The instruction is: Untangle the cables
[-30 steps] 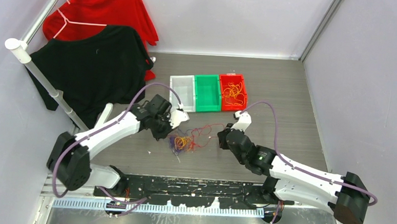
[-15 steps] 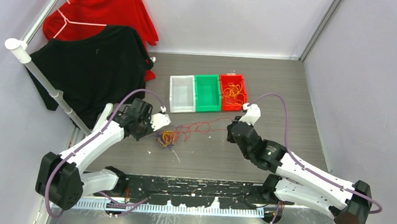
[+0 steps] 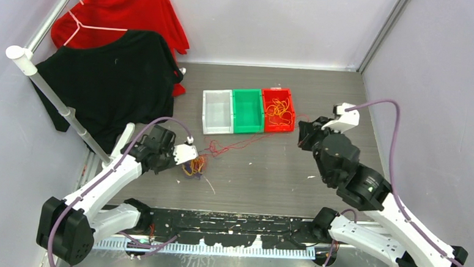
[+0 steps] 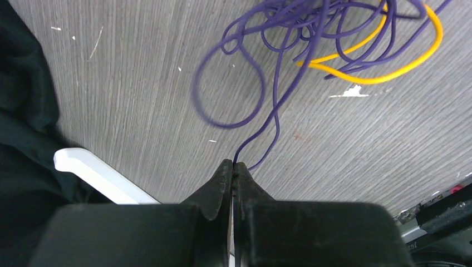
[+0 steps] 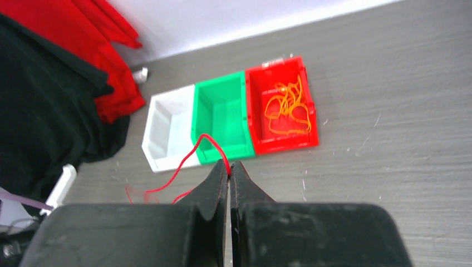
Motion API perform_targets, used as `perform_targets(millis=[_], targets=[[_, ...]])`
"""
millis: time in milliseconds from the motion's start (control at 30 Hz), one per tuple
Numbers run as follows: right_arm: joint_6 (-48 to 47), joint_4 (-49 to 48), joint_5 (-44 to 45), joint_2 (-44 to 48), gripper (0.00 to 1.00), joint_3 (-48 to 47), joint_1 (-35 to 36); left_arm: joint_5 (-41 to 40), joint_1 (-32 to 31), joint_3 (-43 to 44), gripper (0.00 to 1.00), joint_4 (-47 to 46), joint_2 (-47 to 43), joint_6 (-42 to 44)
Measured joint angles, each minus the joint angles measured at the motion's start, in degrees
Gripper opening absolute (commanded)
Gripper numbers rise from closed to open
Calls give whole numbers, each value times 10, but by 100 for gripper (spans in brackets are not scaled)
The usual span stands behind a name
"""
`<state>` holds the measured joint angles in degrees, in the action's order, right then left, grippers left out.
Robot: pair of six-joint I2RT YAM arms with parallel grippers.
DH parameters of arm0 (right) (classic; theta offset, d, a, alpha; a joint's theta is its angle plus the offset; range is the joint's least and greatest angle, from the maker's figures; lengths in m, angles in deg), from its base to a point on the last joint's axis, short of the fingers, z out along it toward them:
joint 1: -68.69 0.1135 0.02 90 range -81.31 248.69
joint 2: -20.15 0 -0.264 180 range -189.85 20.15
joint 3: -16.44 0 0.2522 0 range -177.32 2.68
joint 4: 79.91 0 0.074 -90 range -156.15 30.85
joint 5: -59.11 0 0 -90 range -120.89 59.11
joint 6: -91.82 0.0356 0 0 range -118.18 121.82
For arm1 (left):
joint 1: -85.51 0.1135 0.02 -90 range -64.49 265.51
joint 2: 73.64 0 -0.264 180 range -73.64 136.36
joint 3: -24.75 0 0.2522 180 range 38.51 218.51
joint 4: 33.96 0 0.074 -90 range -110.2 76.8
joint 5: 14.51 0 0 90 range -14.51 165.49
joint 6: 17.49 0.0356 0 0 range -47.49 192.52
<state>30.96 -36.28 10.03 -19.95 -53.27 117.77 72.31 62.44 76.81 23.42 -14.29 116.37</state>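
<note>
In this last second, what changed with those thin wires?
The left gripper, shut on the purple cable, dragged the tangle leftward; the right gripper, shut on the red cable, swung right beside the red bin, stretching that cable out. Bins and shirts stayed put.

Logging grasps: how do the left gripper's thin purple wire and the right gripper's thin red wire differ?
The thin purple wire curls in loose loops off the left gripper; the thin red wire leaves the right gripper as one long strand. Thin orange wire crosses the purple; nothing crosses the red nearby. Both sit in shut jaws.
</note>
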Motion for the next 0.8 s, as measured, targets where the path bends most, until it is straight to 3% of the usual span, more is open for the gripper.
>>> perform_targets(millis=[267, 467, 533, 600, 667, 733, 800], targets=[[-70, 11, 65, 1, 1, -95, -2, -9, 0, -12, 0, 11, -13, 22], [-123, -6, 109, 3, 1, -145, -2, -37, 0, -72, 0, 4, -13, 58], [-131, -12, 106, 2, 1, -163, -2, -38, 0, -78, 27, 10, -14, 61], [-134, -11, 97, -7, 1, -184, -2, -32, 0, -69, 64, 20, -20, 57], [-134, -11, 80, -24, 1, -202, -2, -15, 0, -40, 90, 47, -28, 50], [-134, -9, 60, -43, 1, -214, -2, 14, 0, 12, 100, 87, -38, 38], [-134, -7, 40, -63, 1, -220, -2, 47, 0, 76, 99, 123, -50, 29]])
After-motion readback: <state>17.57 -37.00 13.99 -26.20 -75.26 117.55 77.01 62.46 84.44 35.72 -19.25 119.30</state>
